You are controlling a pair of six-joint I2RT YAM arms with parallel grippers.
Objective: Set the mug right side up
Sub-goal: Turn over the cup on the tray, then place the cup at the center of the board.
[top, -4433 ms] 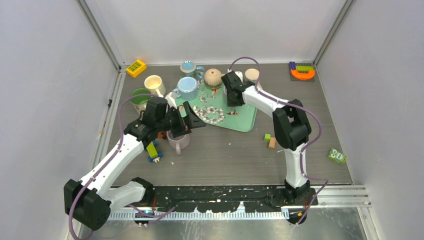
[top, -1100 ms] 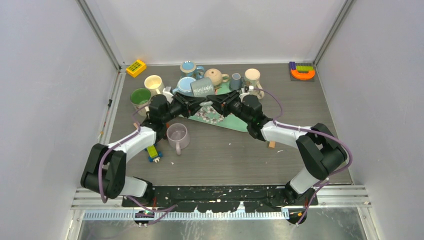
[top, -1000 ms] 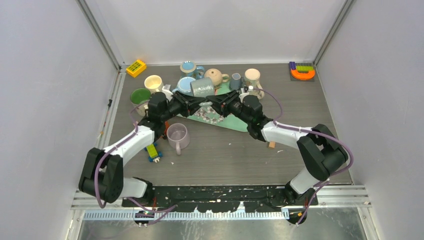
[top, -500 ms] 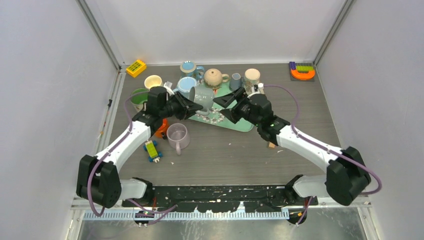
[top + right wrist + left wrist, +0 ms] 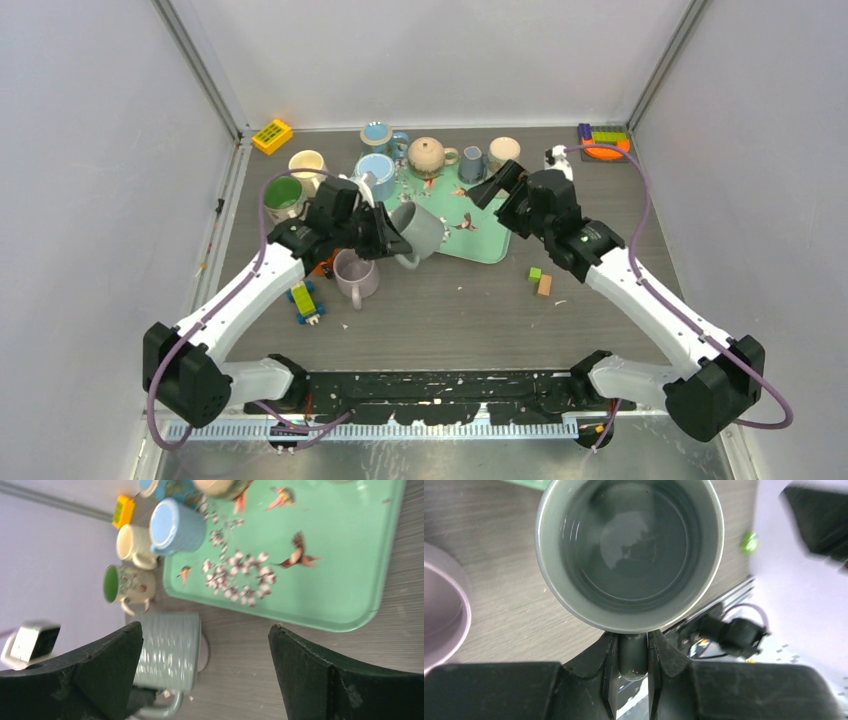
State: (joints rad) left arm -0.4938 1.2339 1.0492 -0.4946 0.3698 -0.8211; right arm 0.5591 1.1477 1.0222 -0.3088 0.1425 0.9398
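A grey-green ribbed mug point(image 5: 421, 231) hangs tilted on its side over the tray's near-left corner, beside a pink mug. My left gripper point(image 5: 388, 237) is shut on its handle. In the left wrist view the mug point(image 5: 629, 550) shows its empty mouth to the camera, and the handle point(image 5: 633, 655) sits pinched between the left gripper's point(image 5: 633, 641) fingers. My right gripper point(image 5: 497, 186) stands wide open above the tray's far side, apart from the mug. The right wrist view shows the mug point(image 5: 167, 650) beyond the open right gripper point(image 5: 205, 630), nothing between its fingers.
A green patterned tray point(image 5: 490, 238) lies mid-table. A pink mug point(image 5: 355, 276) stands upright just below the held mug. Blue mugs point(image 5: 375, 170), a cream mug point(image 5: 306, 162), a green-lined mug point(image 5: 283, 193) and a teapot point(image 5: 427, 153) crowd the back left. Small blocks point(image 5: 540, 281) lie right of the tray.
My right gripper opened, let go of the mug and drew back to the right. The left gripper carried the mug by its handle toward the near-left corner of the tray.
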